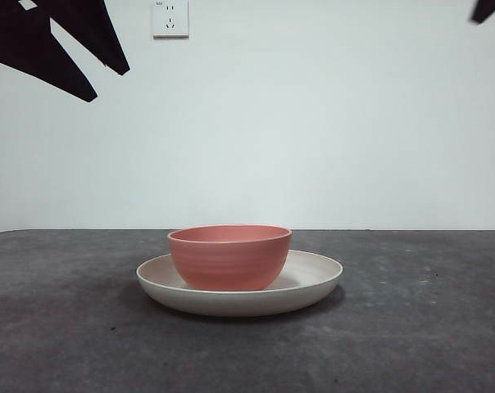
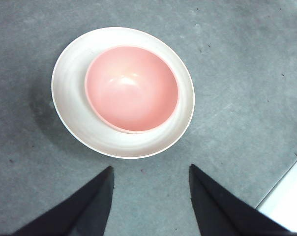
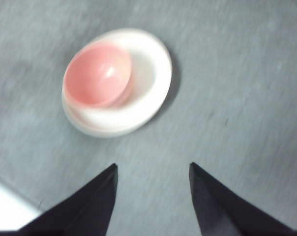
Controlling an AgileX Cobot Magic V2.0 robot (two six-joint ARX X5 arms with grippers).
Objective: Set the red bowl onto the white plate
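On the plate (image 1: 313,282) sits the bowl (image 1: 229,257) — left hand (image 2: 151,169) and right hand (image 3: 153,167) both gape empty above the bench (image 1: 411,327).

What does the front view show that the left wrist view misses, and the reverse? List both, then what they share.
Front view only: the red bowl in profile with its ridged side, the wall and its socket. Left wrist view only: the bowl's bare inside, the white plate as a whole ring, and the left gripper open above the table. Both: the bowl sitting in the plate, off-center.
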